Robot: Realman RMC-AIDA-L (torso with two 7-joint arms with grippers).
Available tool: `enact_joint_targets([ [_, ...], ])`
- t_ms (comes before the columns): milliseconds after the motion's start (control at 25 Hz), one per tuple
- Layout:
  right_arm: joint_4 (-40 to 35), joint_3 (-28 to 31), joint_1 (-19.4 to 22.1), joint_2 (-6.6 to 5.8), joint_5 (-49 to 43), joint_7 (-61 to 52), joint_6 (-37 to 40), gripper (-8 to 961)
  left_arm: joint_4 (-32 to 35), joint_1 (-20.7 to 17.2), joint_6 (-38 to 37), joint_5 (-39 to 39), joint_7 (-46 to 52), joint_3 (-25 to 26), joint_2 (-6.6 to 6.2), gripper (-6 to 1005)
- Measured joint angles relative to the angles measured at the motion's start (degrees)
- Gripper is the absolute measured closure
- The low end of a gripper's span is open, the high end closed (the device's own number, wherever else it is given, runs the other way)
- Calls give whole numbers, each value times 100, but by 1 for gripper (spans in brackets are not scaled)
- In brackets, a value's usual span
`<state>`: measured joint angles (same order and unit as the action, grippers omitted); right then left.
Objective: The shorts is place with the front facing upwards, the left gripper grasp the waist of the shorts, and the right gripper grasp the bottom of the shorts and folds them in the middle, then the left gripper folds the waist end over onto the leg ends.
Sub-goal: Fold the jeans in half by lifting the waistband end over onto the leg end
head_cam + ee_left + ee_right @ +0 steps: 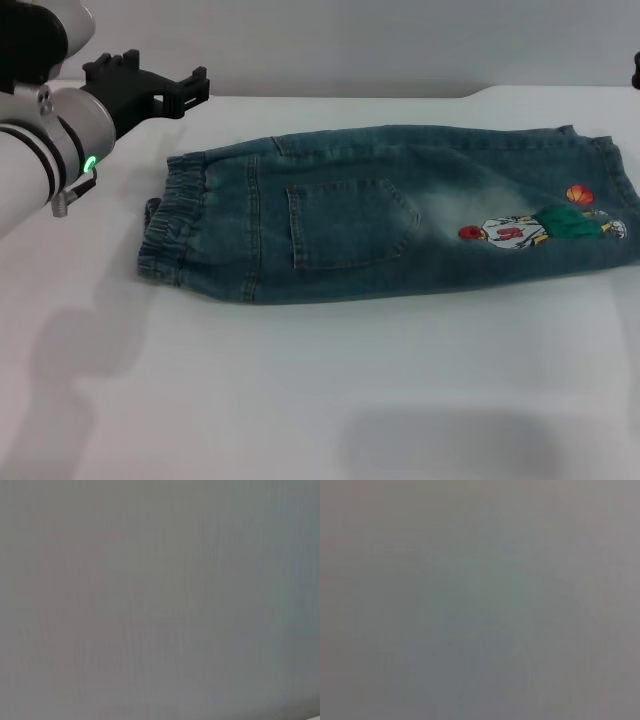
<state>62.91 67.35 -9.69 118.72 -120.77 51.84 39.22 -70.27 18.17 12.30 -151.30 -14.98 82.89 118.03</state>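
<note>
You have one pair of blue denim shorts lying flat on the white bench, already folded lengthwise into a single band. Its gathered elastic waist points toward your left arm, and the straight stitched leg ends with the small cartoon print run to the right edge of the head view. One patch pocket shows on top. The black pronged left gripper hovers above the bench's far left corner, beyond the waist and clear of the cloth; you cannot tell from here whether its fingers are apart or together. Only a dark sliver at the far right edge hints at the right arm. A wide stretch of bare bench lies in front of the shorts. Both wrist views show plain grey
</note>
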Motion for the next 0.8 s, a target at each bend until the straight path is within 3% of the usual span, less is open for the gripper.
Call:
enact_joint_targets([
  [400, -2218, -253, -729, 19, -1893, -2792, 1793, 953, 124, 20, 25, 99, 53, -2, 5, 150],
  [600, -2836, -289, -1145, 9, -2088, -4104, 1563, 953, 141, 57, 58, 151, 19, -6, 0, 149],
  [800, -3212, -481, -1528, 29, -2135, -4237, 883, 953, 131, 99, 377, 153, 18, 15, 1, 149],
])
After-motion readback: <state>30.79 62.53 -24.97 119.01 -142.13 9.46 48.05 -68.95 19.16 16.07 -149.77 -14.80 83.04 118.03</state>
